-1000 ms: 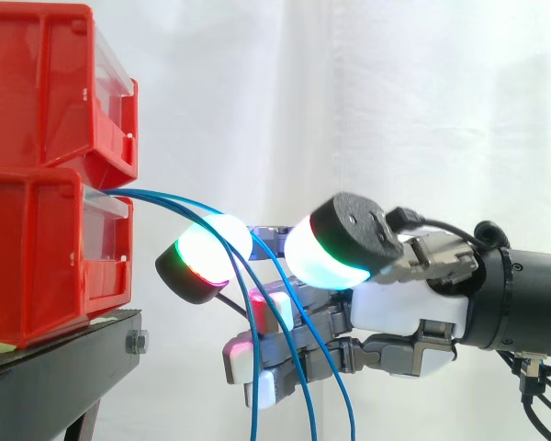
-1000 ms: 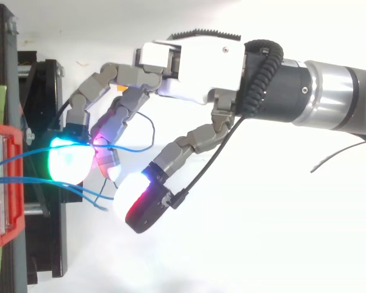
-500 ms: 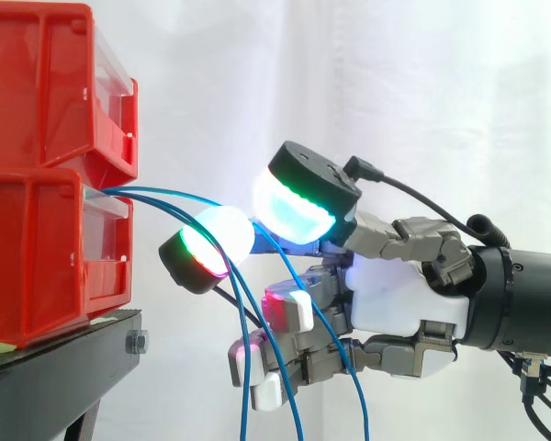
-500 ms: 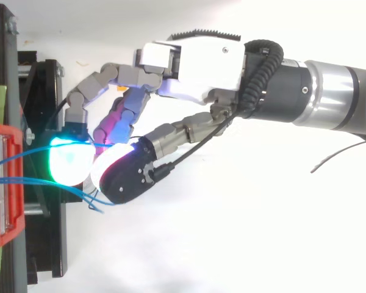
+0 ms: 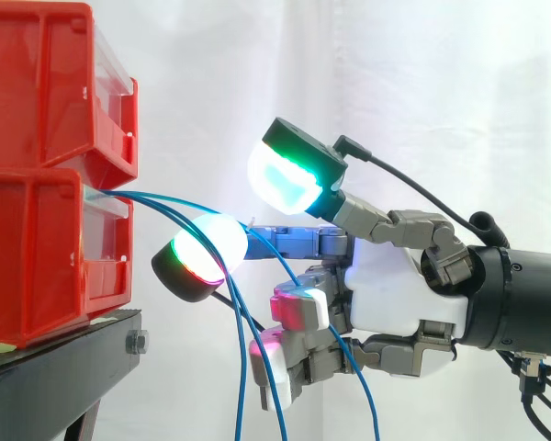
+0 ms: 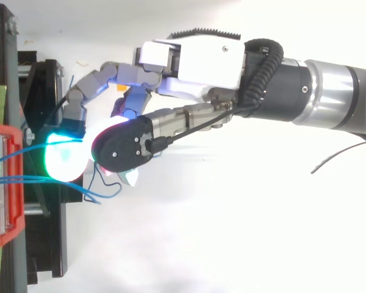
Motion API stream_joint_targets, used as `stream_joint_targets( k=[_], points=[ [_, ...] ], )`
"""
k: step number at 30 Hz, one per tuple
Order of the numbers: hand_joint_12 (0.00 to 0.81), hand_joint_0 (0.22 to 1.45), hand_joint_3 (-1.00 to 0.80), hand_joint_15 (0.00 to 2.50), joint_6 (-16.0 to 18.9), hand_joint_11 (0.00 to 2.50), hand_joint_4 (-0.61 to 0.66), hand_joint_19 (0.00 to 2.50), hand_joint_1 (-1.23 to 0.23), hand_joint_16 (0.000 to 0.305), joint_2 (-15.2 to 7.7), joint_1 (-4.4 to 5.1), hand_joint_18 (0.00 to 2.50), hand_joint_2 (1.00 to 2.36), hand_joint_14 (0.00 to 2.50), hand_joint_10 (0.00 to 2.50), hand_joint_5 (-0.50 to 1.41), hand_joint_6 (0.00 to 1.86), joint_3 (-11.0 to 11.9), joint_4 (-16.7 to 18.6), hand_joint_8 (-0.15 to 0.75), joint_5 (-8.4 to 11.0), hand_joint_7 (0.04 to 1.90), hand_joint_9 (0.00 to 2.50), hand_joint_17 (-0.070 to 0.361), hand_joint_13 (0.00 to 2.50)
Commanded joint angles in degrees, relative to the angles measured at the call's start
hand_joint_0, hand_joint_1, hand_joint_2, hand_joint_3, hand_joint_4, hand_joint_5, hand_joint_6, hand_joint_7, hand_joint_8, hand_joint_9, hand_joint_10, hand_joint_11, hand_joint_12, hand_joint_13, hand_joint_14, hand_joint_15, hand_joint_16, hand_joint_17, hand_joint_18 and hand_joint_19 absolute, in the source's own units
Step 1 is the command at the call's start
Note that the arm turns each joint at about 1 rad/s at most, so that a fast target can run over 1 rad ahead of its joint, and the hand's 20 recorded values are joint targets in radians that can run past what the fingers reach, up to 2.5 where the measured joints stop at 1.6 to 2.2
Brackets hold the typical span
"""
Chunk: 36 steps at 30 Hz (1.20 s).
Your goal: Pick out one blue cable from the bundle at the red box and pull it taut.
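"Where is your hand sitting?"

"My hand [image 5: 395, 294] is just off the front of the two stacked red bins, at about the height of the lower bin [image 5: 28, 257]. It is close to the bins but touches neither that one nor the upper bin [image 5: 37, 83]. My arm [image 5: 523, 299] comes in from the right in the side view."

"And the cables?"

"The blue cables [image 5: 147, 195] come out at the top front of the lower bin, right beneath the upper one. They swing toward my hand in loose arcs, then drop out of the bottom of the side view. Every one is a slack curve, and none is drawn straight. One runs into my hand and comes out beneath it, hanging on down. Two more hang between my hand and the bins. From above they leave the bin as separate lines and end in a small loose curl beneath my hand."

"Have you got hold of one?"

"I can't tell. That one cable passes through my hand, but neither view shows whether it is gripped or only lying there."

"What is around the bins?"

"A black stand [image 5: 55, 377] carries them, and a white curtain [image 5: 257, 73] hangs behind."
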Motion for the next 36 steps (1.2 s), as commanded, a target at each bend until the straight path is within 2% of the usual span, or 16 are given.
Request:
stream_joint_targets(
  k=[1,10,16,22,29,32,36],
  points=[
    [0.367,0.54,-0.50,0.72,-0.1,0.89,0.01,0.65,-0.34,0.048,0.0,0.02,0.85,1.00,0.02,0.02,-0.12,0.76,0.0,-0.4,0.238,0.01,0.77,1.33,0.107,1.13],
    [0.367,0.54,-0.50,0.82,-0.7,0.94,0.02,0.65,-0.40,0.048,0.0,0.10,0.84,1.00,0.02,0.02,-0.14,0.79,0.0,-0.6,0.251,0.01,0.71,1.31,0.108,1.15],
    [0.362,0.54,-0.50,0.94,-0.8,1.13,0.03,0.67,-0.46,0.048,0.0,0.10,0.84,1.00,0.02,0.02,-0.16,0.82,0.0,-0.6,0.245,0.01,0.66,1.32,0.107,1.20],
    [0.359,0.55,-0.50,0.96,-0.8,1.15,0.03,0.67,-0.49,0.047,0.0,0.10,0.84,1.00,0.02,0.02,-0.17,0.83,0.0,-0.6,0.240,0.01,0.65,1.31,0.106,1.21],
    [0.339,0.60,-0.49,1.05,-0.7,1.27,0.02,0.70,-0.51,0.045,0.1,0.02,0.83,1.00,0.02,0.01,-0.17,0.86,0.4,-0.7,0.224,-0.17,0.64,1.36,0.101,1.26],
    [0.334,0.61,-0.45,1.05,-0.7,1.28,0.01,0.71,-0.52,0.043,0.1,-0.16,0.83,1.00,0.02,0.01,-0.17,0.86,0.7,-1.4,0.221,-0.35,0.63,1.36,0.097,1.26],
    [0.334,0.61,-0.35,1.06,-0.6,1.29,0.01,0.72,-0.54,0.041,0.1,-0.34,0.83,1.01,0.02,0.01,-0.17,0.89,2.0,-4.3,0.230,-0.35,0.62,1.35,0.093,1.25]
  ],
)
